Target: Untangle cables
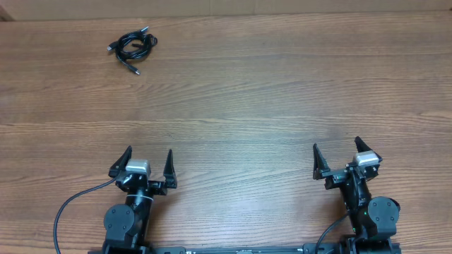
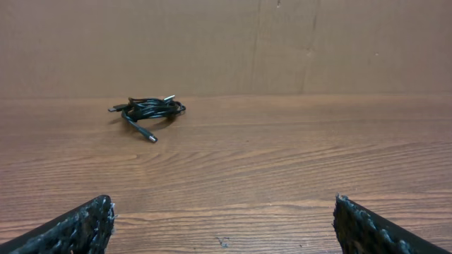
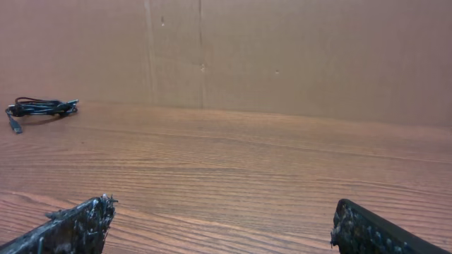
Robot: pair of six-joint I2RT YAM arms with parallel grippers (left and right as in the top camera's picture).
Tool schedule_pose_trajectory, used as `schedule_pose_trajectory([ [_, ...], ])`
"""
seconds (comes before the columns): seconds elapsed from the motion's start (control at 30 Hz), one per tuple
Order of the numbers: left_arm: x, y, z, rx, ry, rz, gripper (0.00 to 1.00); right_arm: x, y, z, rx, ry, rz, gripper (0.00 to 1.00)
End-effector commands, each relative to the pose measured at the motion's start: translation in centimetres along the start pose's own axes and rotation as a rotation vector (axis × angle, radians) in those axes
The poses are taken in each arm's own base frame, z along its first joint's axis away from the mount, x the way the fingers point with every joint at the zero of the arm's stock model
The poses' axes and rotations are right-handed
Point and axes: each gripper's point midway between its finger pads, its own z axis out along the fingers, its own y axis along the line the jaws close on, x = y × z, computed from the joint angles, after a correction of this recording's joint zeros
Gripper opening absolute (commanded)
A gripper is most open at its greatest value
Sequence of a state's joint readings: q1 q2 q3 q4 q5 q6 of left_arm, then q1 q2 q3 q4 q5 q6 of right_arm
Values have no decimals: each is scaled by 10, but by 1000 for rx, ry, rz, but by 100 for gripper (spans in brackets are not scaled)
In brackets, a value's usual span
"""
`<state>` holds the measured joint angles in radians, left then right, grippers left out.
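Cables (image 1: 132, 48): a small black bundle of thin cords, coiled in loose overlapping loops, lay flat on the wooden table (image 1: 247, 106).
Cables, place: far left part of the table in the overhead view, near the far edge and close to the cardboard wall (image 2: 282, 42); well apart from both arms.
Cables, ends: one plug end (image 2: 152, 139) with a silver tip stuck out of the bundle toward the robot; other short ends poked out at the bundle's left and top, too small to tell in detail.
Cables, left wrist view (image 2: 147, 109): ahead of the camera and left of centre, far beyond the fingertips.
Cables, right wrist view (image 3: 39, 107): at the far left of the picture, by the foot of the wall.
Left gripper (image 1: 149, 151): near the table's near edge, left of centre, pointing toward the far side; fingers released and spread wide, grasping nothing, bare wood between them.
Right gripper (image 1: 337, 144): near the near edge on the right, angled a little toward the left; fingers likewise released and spread wide, grasping nothing.
Contact: neither gripper touched the cables.
Arm wire: a thicker black wire (image 1: 70, 204) curved over the table's near left part beside the left arm.
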<state>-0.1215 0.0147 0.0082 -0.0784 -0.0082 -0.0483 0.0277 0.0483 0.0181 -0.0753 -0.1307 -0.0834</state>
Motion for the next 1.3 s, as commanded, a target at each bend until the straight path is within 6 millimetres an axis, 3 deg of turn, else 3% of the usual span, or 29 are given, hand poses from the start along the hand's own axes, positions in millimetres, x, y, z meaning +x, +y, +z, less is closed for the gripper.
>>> schedule_pose_trajectory([
  [0.0, -1, 1, 0, -4, -7, 18, 99, 4, 2, 1, -8, 7, -7, 100],
  [0.5, -2, 3, 0, -11, -13, 20, 99, 4, 2, 1, -8, 7, -7, 100],
  [0.6, -23, 14, -2, -83, -97, 44, 100, 4, 2, 1, -8, 7, -7, 100],
  [0.83, -95, 11, -20, -75, -312, 10, 99, 4, 2, 1, -8, 7, -7, 100],
  [0.97, -123, 12, -38, -79, -237, -70, 98, 4, 2, 1, -8, 6, -7, 100],
  [1.13, -147, 14, -58, -118, -14, -98, 99, 4, 2, 1, -8, 7, -7, 100],
  [1.27, -177, 9, -59, -112, 144, -110, 100, 4, 2, 1, -8, 6, -7, 100],
])
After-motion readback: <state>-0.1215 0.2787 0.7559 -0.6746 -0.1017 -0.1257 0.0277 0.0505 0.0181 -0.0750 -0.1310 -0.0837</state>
